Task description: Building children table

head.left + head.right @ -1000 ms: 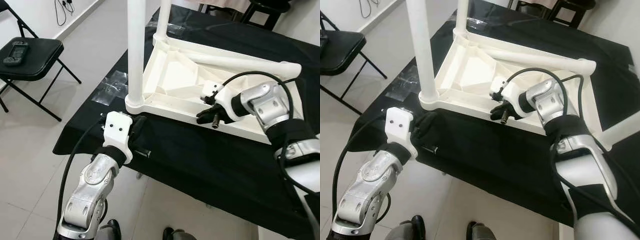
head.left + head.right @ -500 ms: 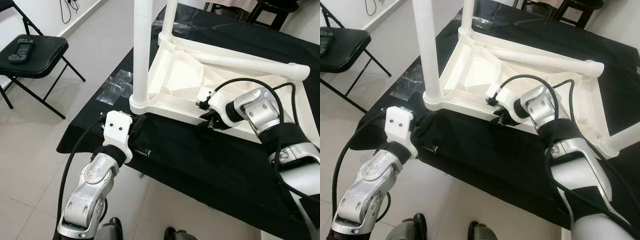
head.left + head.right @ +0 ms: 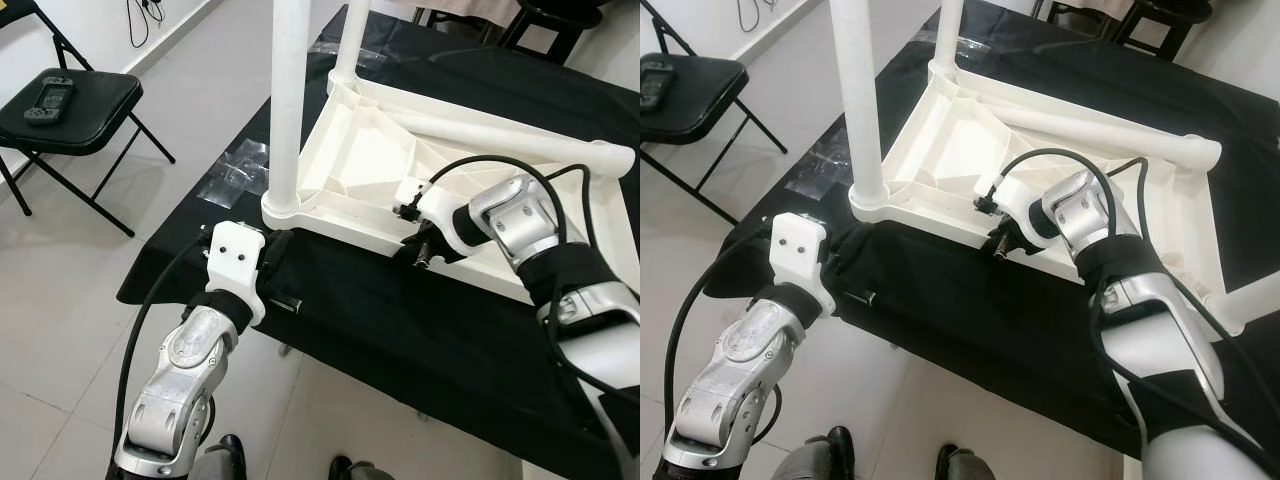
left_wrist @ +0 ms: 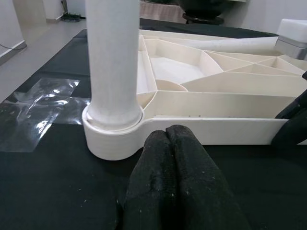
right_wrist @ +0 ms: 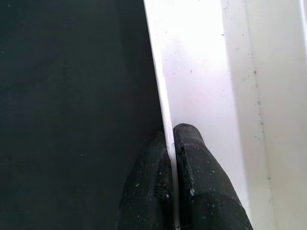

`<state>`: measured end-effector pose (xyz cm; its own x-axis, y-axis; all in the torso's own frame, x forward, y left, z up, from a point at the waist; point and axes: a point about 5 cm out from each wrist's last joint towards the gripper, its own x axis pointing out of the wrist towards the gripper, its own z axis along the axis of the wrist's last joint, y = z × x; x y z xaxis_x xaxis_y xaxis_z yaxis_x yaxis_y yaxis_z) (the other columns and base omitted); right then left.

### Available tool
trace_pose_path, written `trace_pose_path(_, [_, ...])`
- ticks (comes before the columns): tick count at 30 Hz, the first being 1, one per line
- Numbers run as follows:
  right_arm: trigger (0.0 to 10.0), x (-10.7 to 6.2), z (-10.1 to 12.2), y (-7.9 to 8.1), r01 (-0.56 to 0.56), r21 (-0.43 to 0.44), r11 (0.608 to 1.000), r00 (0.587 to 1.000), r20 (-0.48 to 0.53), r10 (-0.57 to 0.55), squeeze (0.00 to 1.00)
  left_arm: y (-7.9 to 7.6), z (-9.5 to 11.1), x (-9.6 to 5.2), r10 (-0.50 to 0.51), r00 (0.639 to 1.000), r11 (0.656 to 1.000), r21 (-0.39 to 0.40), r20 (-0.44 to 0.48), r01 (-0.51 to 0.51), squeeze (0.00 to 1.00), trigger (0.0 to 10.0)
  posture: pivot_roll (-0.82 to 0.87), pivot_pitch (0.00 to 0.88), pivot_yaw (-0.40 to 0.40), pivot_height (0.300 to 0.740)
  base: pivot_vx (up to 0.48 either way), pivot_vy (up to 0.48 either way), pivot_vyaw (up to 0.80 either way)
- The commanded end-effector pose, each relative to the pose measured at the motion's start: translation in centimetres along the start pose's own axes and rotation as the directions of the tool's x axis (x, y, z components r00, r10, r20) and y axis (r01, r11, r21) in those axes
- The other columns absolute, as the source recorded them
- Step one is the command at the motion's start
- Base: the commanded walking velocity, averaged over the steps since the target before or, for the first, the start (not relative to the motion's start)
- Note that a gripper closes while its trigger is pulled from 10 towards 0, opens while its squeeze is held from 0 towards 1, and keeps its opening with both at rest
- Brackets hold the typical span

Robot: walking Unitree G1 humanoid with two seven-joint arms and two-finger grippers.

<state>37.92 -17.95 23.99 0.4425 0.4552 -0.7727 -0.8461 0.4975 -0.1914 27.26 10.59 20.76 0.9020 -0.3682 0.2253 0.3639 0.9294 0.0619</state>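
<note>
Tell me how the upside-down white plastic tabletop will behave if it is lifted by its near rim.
The white ribbed plastic tabletop looks moulded and hollow, so probably stiff and fairly light. With the upright white tube legs fitted, it may be top-heavy and tilt. The right end effector pinches only a thin rim, so it might slip.

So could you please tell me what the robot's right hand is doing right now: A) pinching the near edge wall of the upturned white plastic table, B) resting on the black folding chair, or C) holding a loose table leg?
A: the right hand straddles the thin edge wall of the upturned white plastic table, one finger on each side.
</note>
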Motion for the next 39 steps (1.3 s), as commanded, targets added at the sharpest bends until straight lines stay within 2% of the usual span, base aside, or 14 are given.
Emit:
trace_pose_path(1, [0.0,1.1,-1.5,0.6,-0.044,0.106,0.993,0.999,-0.007,0.045,0.00,-0.3,-0.3,-0.1,-0.006,1.000,1.000,-0.003,-0.009,0.006,0.00,10.0,0.00,0.255,-0.147,0.740,0.000,0.000,0.00])
trace_pose_path(5, [0.0,2.0,-0.4,1.8,-0.109,0.167,0.980,0.992,0.076,0.097,0.00,-0.2,-0.3,-0.1,-0.008,1.000,1.000,0.001,-0.009,0.008,0.00,10.0,0.00,0.254,-0.138,0.740,0.000,0.000,0.00])
trace_pose_path(12, [0.0,2.2,-0.1,2.0,-0.121,0.182,0.976,0.990,0.095,0.105,0.00,-0.2,-0.3,-0.1,-0.009,1.000,1.000,0.002,-0.009,0.009,0.00,10.0,0.00,0.254,-0.138,0.740,0.000,0.000,0.00])
trace_pose_path(15, [0.0,4.2,1.8,3.0,-0.103,0.291,0.951,0.980,0.195,0.047,0.00,-0.2,-0.2,-0.1,-0.015,1.000,1.000,0.004,-0.008,0.015,0.00,10.0,0.02,0.254,-0.127,0.740,0.000,0.000,0.00])
trace_pose_path(17, [0.0,4.2,1.8,3.0,-0.103,0.291,0.951,0.980,0.195,0.047,0.00,-0.2,-0.2,-0.1,-0.015,1.000,1.000,0.004,-0.008,0.015,0.00,10.0,0.02,0.254,-0.127,0.740,0.000,0.000,0.00])
trace_pose_path(20, [0.0,5.9,3.3,3.2,-0.013,0.445,0.895,0.964,0.244,-0.107,0.00,-0.2,-0.1,-0.1,-0.018,1.000,1.000,0.010,-0.007,0.018,0.00,10.0,0.03,0.253,-0.122,0.740,0.000,0.000,0.00])
trace_pose_path(21, [0.0,5.9,3.3,3.2,-0.013,0.445,0.895,0.964,0.244,-0.107,0.00,-0.2,-0.1,-0.1,-0.018,1.000,1.000,0.010,-0.007,0.018,0.00,10.0,0.03,0.253,-0.122,0.740,0.000,0.000,0.00])
trace_pose_path(22, [0.0,6.5,4.0,3.2,0.030,0.506,0.862,0.952,0.248,-0.179,0.00,-0.2,-0.1,-0.1,-0.016,1.000,1.000,0.011,-0.007,0.017,0.00,10.0,0.03,0.253,-0.122,0.740,0.000,0.000,0.00])
trace_pose_path(29, [0.0,7.1,5.8,3.1,0.139,0.610,0.780,0.905,0.242,-0.350,0.00,-0.5,-0.1,0.0,-0.022,1.000,1.000,0.008,-0.006,0.022,0.00,10.0,0.04,0.252,-0.127,0.740,0.000,0.000,0.00])
trace_pose_path(30, [0.0,6.8,6.6,2.6,0.199,0.652,0.731,0.857,0.246,-0.453,0.00,-0.6,-0.1,0.0,-0.024,1.000,1.000,0.008,-0.006,0.024,0.00,10.0,0.04,0.252,-0.128,0.740,0.000,0.000,0.00])
trace_pose_path(32, [0.0,6.8,6.6,2.6,0.199,0.652,0.731,0.857,0.246,-0.453,0.00,-0.6,-0.1,0.0,-0.024,1.000,1.000,0.008,-0.006,0.024,0.00,10.0,0.04,0.252,-0.128,0.740,0.000,0.000,0.00])
trace_pose_path(35, [0.0,5.9,8.5,1.8,0.244,0.718,0.651,0.749,0.287,-0.597,0.00,-0.5,-0.1,0.0,-0.019,1.000,1.000,0.014,-0.005,0.019,0.00,10.0,0.05,0.253,-0.136,0.740,0.000,0.000,0.00])
trace_pose_path(38, [0.0,5.8,9.5,1.9,0.240,0.742,0.625,0.725,0.291,-0.624,0.00,-0.4,0.0,0.0,-0.015,1.000,1.000,0.017,-0.004,0.015,0.00,10.0,0.05,0.253,-0.136,0.740,0.000,0.000,0.00])
trace_pose_path(39, [3.5,5.9,9.9,2.1,0.244,0.750,0.615,0.719,0.285,-0.633,0.00,-0.4,0.0,0.0,-0.015,1.000,1.000,0.017,-0.004,0.015,0.00,10.0,0.06,0.253,-0.138,0.740,0.000,0.000,0.00])
